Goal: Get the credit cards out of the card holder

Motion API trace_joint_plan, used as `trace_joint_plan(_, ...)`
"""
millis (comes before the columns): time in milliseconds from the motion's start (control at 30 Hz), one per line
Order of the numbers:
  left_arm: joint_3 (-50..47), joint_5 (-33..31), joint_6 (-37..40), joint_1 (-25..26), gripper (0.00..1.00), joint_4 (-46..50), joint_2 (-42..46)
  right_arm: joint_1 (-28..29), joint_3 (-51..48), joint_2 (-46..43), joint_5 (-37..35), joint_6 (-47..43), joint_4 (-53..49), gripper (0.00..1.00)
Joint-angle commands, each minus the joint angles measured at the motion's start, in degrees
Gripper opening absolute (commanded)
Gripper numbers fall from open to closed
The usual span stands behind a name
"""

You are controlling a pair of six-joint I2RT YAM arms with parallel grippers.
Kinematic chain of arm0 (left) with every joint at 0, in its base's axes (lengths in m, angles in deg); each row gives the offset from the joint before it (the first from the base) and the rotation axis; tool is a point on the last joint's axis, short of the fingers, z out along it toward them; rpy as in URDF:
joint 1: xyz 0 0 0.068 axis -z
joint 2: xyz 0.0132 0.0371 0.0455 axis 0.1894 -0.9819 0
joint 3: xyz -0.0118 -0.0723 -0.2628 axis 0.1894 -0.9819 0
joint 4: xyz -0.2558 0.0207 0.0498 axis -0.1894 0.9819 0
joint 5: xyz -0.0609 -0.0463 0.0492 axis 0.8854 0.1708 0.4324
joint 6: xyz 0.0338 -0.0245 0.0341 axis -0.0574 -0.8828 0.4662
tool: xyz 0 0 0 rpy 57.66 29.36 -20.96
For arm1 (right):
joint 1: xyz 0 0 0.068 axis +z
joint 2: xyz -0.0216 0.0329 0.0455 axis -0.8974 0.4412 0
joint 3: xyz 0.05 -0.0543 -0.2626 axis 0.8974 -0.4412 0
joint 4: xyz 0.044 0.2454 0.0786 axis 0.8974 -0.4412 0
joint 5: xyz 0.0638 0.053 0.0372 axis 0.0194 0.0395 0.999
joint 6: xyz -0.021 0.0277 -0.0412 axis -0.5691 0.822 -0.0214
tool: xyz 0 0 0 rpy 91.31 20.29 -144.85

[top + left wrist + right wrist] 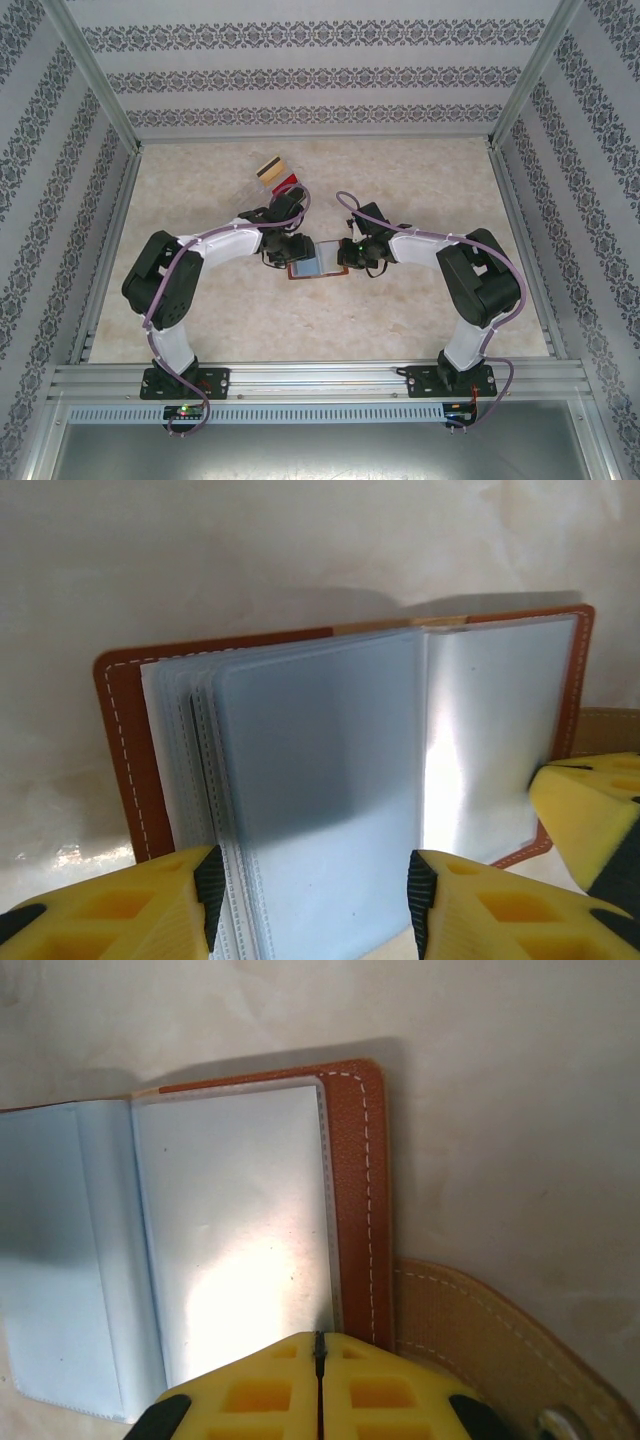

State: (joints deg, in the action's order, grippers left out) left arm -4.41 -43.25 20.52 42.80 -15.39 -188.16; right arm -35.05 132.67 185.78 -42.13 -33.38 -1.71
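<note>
table (420, 190) bare-ish, pale. card holder (318, 264) lies open on it, between the two sets of fingertips.
right gripper (320, 1365) clenched, nothing between its fingers. tips sit on the near edge of the page, just inside the brown cover (352, 1180). reads as a hold-down.
left gripper (312, 905) released, jaws apart astride the fanned sleeves (320, 780). cannot tell if pads touch them.

step in hand (judged): leaf thru sleeves for any card left inside; the sleeves in sight look empty.
to do it well: keep the right pin on so holder can't slide. left takes one leaf, nipped near its free edge, turned slow.

views:
- top ext adds two cards (270, 168) on table beyond left fingertips, well apart from holder.
- l wrist adds sleeve stack edge-on.
- r wrist adds strap (480, 1330) outboard of its fingers.
</note>
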Motion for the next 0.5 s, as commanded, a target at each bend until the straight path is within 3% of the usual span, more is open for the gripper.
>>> trace_joint_plan(0,1.5,1.1,0.6,0.0,0.51,1.5,-1.3,0.6,0.1,2.8,-2.1,-1.3,-1.2,0.09)
trace_joint_plan(233,1.6,2.7,0.6,0.0,0.40,0.1,-1.9,0.6,0.1,3.1,-2.1,-1.3,-1.1,0.09)
trace_joint_plan(467,1.4,5.5,1.6,0.0,0.37,-2.2,-0.9,0.6,0.1,3.2,-1.9,-1.3,-1.1,0.09)
